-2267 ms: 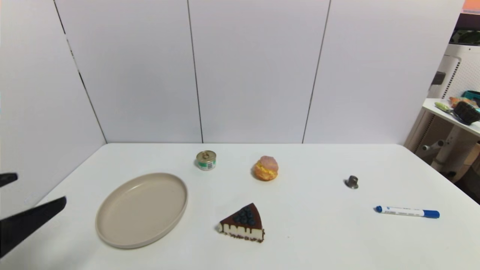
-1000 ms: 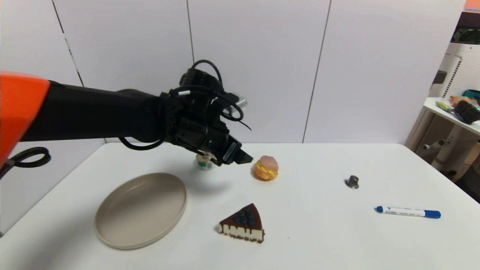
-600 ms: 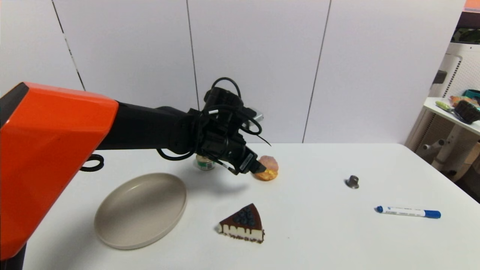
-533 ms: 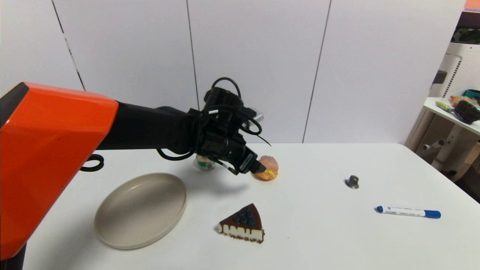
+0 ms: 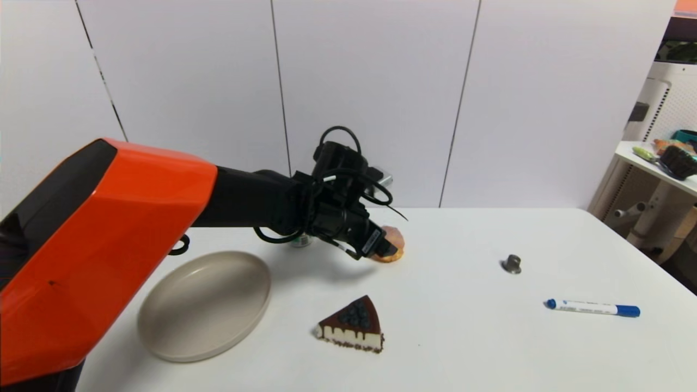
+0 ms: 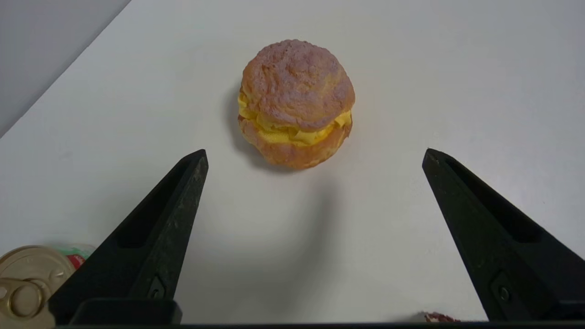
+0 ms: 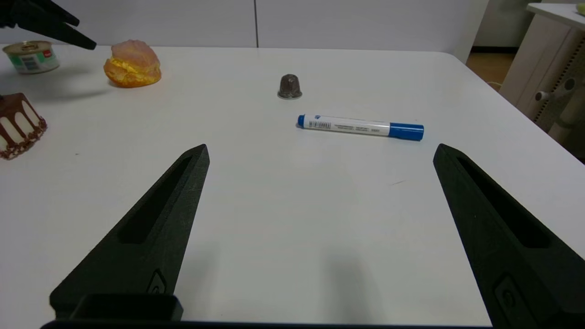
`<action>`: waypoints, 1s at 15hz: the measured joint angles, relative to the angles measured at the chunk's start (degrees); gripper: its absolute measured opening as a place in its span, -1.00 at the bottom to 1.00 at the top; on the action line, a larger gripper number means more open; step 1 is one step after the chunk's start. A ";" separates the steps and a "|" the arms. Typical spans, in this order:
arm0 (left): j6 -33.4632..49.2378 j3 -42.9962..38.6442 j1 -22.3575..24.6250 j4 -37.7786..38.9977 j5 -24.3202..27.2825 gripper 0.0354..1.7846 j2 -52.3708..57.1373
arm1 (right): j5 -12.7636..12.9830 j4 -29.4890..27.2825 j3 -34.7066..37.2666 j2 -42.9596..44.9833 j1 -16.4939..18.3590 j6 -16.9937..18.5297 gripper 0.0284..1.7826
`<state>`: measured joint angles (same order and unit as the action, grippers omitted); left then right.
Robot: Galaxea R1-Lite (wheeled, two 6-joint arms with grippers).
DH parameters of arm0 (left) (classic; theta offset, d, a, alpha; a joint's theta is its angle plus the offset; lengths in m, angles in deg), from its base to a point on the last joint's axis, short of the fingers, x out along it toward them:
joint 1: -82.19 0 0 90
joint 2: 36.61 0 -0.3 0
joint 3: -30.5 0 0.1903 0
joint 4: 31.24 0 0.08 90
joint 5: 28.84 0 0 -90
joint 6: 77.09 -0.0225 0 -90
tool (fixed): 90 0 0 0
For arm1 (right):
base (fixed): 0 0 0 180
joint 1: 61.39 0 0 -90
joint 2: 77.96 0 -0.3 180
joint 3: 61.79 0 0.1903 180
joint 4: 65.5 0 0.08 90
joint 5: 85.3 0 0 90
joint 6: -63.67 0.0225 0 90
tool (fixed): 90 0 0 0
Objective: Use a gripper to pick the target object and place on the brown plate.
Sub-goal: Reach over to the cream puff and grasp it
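The cream puff (image 5: 393, 246) sits on the white table, partly covered by my left gripper (image 5: 384, 247). In the left wrist view the puff (image 6: 296, 103) lies just beyond my open left gripper (image 6: 314, 157), in line with the gap, untouched. It also shows in the right wrist view (image 7: 132, 64). The beige-tan plate (image 5: 206, 304) lies empty at the front left. My right gripper (image 7: 320, 153) is open and empty, low over the table's right front, out of the head view.
A chocolate blueberry cake slice (image 5: 352, 325) lies near the front centre. A tin can (image 6: 28, 285) stands close beside the left arm. A small grey thimble-like piece (image 5: 511, 264) and a blue marker (image 5: 592, 307) lie to the right.
My left arm has reached in from the left across the table and come down to the cream puff, covering its near side. The objects have not moved.
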<state>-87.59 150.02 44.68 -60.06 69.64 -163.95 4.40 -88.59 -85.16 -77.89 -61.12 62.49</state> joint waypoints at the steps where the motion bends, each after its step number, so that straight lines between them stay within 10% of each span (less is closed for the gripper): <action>1: 1.21 0.63 -0.35 0.13 0.00 0.89 -0.85 | -0.02 -0.02 0.00 0.00 0.00 -0.02 0.90; 15: 6.69 5.27 -1.95 14.59 -0.39 0.89 -11.87 | 0.00 -0.02 0.00 0.00 0.00 0.00 0.90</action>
<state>-80.90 155.29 42.73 -45.47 69.25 -175.83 4.40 -88.62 -85.16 -77.89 -61.12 62.49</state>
